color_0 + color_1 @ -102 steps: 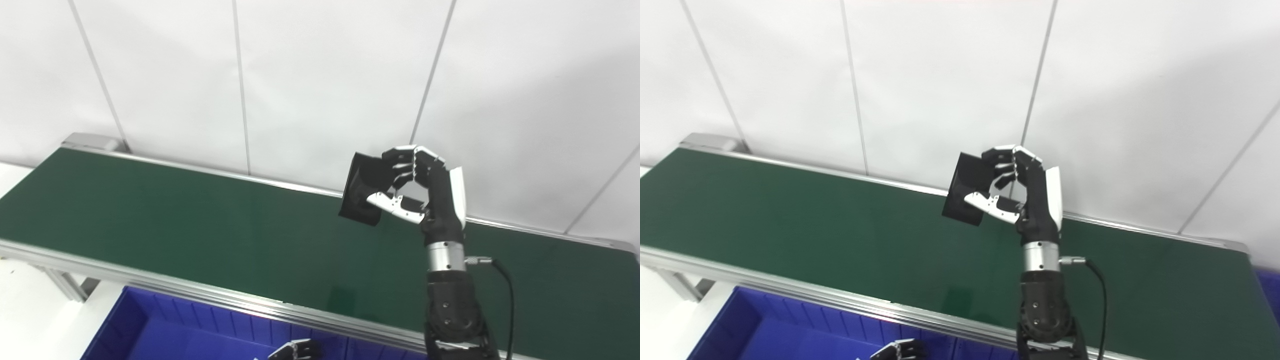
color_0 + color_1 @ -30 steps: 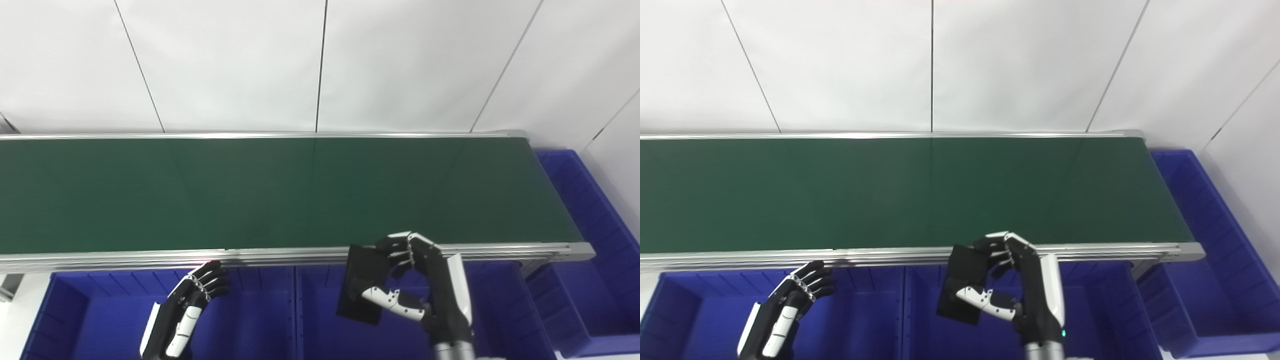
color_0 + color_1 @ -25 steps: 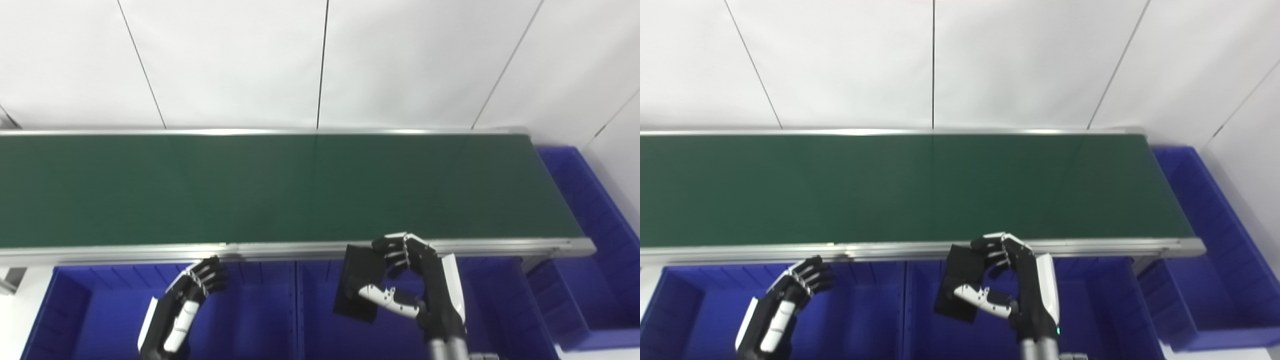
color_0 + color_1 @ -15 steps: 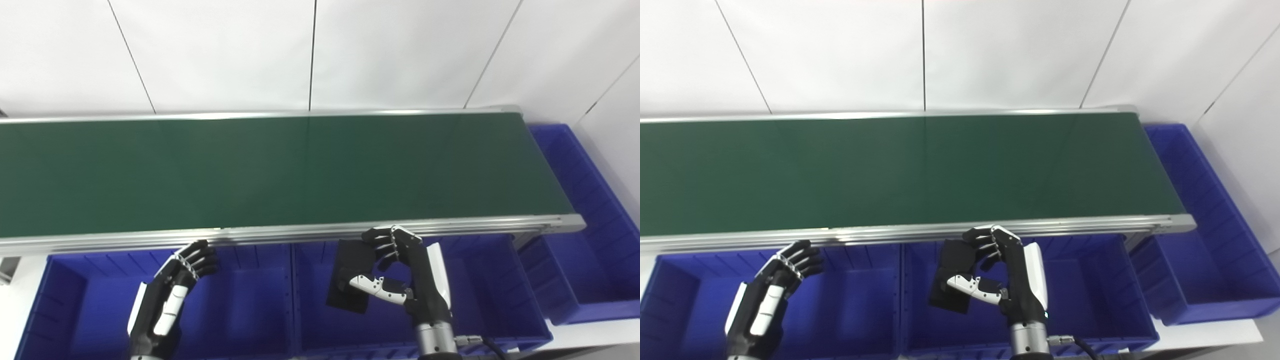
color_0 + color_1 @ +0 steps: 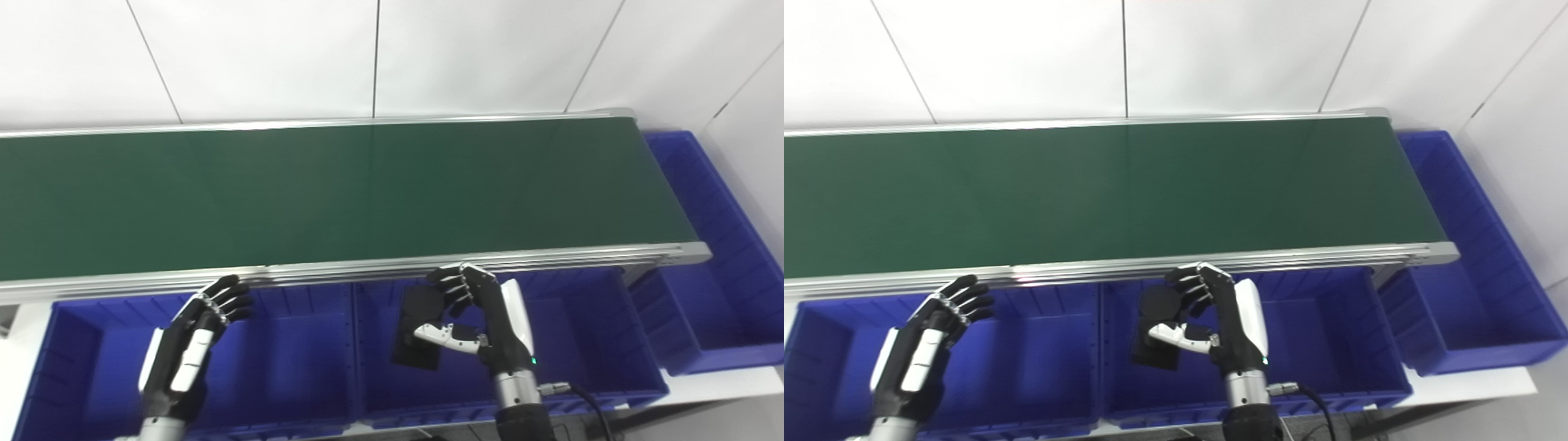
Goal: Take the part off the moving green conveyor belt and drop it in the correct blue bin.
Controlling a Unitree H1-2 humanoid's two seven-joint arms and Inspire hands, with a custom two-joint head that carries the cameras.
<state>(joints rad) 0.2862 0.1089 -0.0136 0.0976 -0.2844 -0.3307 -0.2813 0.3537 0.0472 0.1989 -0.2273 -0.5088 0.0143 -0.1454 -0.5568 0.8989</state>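
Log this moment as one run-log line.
right hand: shut on black part, over middle bin | left hand: open, over left bin | belt: bare | drop: not yet done

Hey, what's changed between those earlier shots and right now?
The right hand has carried the black part off the green conveyor belt, back toward the robot and down over the middle blue bin. The camera has also tilted down, so much of the shift is the view. Unchanged: the right hand still grips the part, the left hand stays open, and the belt is bare.
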